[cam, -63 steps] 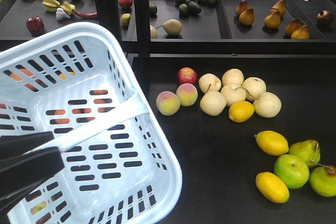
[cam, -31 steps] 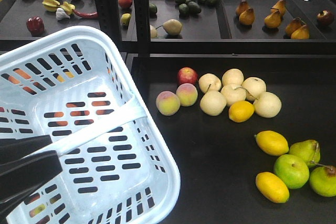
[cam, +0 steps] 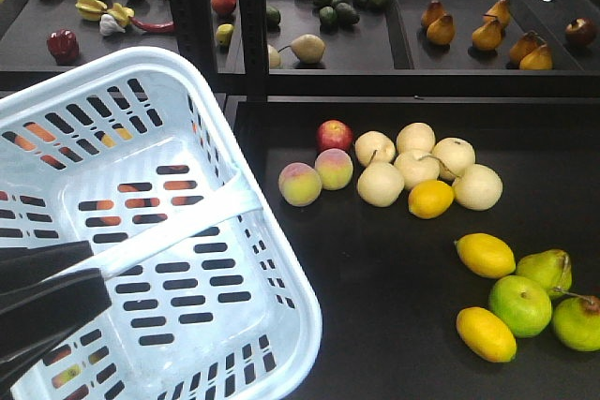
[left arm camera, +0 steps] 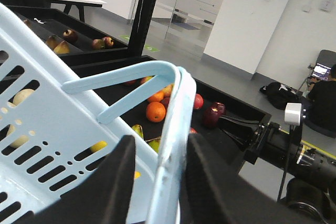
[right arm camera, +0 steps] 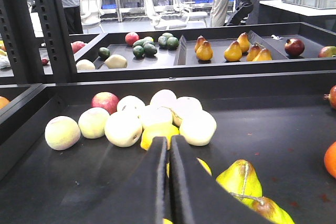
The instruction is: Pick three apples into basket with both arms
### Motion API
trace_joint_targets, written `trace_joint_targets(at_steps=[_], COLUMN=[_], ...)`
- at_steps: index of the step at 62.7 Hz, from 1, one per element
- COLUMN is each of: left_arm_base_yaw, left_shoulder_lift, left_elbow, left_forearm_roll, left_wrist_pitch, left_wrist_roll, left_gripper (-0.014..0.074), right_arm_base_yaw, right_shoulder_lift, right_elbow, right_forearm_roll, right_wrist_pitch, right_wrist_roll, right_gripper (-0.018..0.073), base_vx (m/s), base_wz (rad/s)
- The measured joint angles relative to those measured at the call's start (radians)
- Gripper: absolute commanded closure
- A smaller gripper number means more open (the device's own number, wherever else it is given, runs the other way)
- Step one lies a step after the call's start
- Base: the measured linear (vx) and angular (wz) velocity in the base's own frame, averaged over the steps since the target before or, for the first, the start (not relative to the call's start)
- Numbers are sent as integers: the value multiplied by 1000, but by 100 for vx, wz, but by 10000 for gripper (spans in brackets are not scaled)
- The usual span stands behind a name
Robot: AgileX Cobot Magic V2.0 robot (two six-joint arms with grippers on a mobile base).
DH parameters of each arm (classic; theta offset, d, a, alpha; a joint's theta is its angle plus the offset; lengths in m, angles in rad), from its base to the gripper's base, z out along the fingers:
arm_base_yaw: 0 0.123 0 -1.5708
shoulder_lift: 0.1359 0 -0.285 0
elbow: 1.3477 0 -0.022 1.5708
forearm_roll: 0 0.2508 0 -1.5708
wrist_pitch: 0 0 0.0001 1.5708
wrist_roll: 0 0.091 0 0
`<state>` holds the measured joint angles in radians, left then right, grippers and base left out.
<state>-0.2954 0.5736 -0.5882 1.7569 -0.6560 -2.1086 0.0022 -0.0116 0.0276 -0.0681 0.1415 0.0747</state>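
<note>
Change: pale blue-white slotted plastic basket (cam: 103, 170) shifted slightly nearer over last second, then steadied; nothing inside yet. Handle was clamped by left tool (left arm camera: 161, 156). Empty right tool (right arm camera: 169, 140) was pinched closed, low over black desk (right arm camera: 63, 182), facing pale round fruit pile (right arm camera: 157, 116). One dark maroon-red apple (left arm camera: 213, 114) lay beyond basket, beside oranges (left arm camera: 156, 112); none picked yet.
</note>
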Motion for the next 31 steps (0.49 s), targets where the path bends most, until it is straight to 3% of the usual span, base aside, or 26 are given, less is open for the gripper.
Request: trace_joint_targets(at_steps=[31], left_arm_base_yaw=[0], left_shoulder_lift=[0], left_elbow=[0], left_forearm_roll=[0], left_wrist_pitch=[0], left_wrist_roll=[0], left_gripper=[604], right_arm_base_yaw=[0], right_shoulder_lift=[0], right_elbow=[0], right_forearm_roll=[0], right_wrist_pitch=[0], right_wrist_roll=[0], right_gripper=[564], base_vx=[0], base_wz=[0])
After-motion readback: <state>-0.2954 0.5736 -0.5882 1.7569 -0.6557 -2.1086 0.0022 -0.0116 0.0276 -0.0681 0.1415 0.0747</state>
